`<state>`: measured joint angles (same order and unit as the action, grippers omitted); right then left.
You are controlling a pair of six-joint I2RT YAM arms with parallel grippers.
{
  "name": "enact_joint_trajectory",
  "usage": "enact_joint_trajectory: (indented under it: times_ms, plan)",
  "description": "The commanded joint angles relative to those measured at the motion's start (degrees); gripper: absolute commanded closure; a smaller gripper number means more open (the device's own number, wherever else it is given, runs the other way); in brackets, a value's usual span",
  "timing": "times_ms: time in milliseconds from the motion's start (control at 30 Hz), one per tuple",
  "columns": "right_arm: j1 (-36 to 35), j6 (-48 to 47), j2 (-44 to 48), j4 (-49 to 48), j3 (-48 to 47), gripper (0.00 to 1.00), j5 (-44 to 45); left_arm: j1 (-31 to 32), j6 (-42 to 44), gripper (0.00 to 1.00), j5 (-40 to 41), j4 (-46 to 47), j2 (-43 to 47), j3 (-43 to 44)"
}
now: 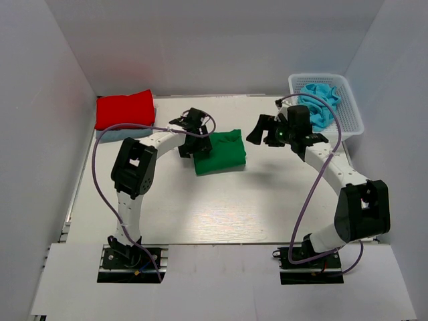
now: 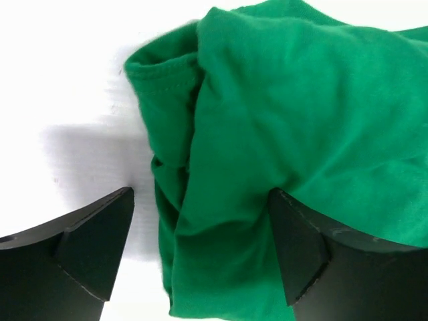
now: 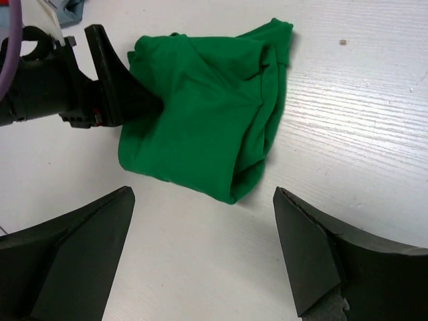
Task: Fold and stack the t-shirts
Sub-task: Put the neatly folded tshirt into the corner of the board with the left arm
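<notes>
No readable text, label or number shows anywhere.

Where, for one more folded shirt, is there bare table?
Free: the white table's near half, this side of the folded green cloth t-shirt; the far strip between the folded red shirt and white mesh basket. Crowded: around the green t-shirt, left hand and right hand flank it.

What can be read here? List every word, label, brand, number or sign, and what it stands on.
None: no word, label, brand, number or sign shows on the green shirt, the red shirt, the basket or the table.
</notes>
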<state>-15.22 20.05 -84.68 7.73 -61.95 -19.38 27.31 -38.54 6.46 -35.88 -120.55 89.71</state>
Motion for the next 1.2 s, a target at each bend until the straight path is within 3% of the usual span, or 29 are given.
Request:
enact_joint_trajectory:
  times_ms: [0, 67, 167, 200, 267, 300, 333, 433, 667, 900, 1167]
  plan:
    - [0.11, -1.51, 1.8, 0.01, 0.78, 0.1, 0.92, 0.9, 1.1, 0.1, -1.0, 5.1, -3.46, -3.48]
    - [0.28, -1.68, 1.63, -0.08, 0.78, 0.1, 0.92, 1.51, 2.51, 0.16, -2.06, 8.79, -4.33, -4.11]
    - [0.28, -2.39, 0.93, 0.71, 0.69, 0.1, 1.53, 2.13, 3.83, 0.38, -2.68, 8.64, -6.96, -2.8]
    - [0.28, -2.65, 1.1, 1.41, 0.87, 0.1, 1.88, 2.13, 3.83, 0.56, -3.29, 8.63, -7.59, -1.48]
    - [0.46, -2.56, 2.5, 0.63, 1.74, 0.1, 3.29, 2.13, 5.4, 0.73, -3.29, 7.41, -8.2, -0.77]
    - [0.54, -2.74, 2.94, 0.36, 2.27, 0.1, 3.55, 2.13, 5.41, 0.97, -3.29, 7.4, -8.21, -0.77]
    - [0.55, -2.74, 4.08, 0.19, 3.58, 0.1, 4.43, 2.13, 6.54, 1.0, -1.03, 7.4, -7.34, -0.24]
    - [0.72, -3.09, 6.63, 0.36, 5.52, 0.1, 5.49, 2.13, 9.09, 1.0, 4.24, 3.98, -4.97, 2.47]
    - [0.72, -1.34, 16.64, 0.62, 16.06, 0.1, 5.13, 0.02, 24.36, 1.0, 6.8, -0.51, 2.85, 10.12]
    - [0.55, -0.45, 28.25, 4.13, 24.42, 0.1, 8.47, -3.66, 36.59, 1.0, 1.98, -5.77, 5.94, 21.28]
    - [0.55, -0.28, 28.35, 11.87, 22.67, 0.1, 10.85, -9.99, 44.07, 1.0, 0.57, -8.59, 5.42, 30.86]
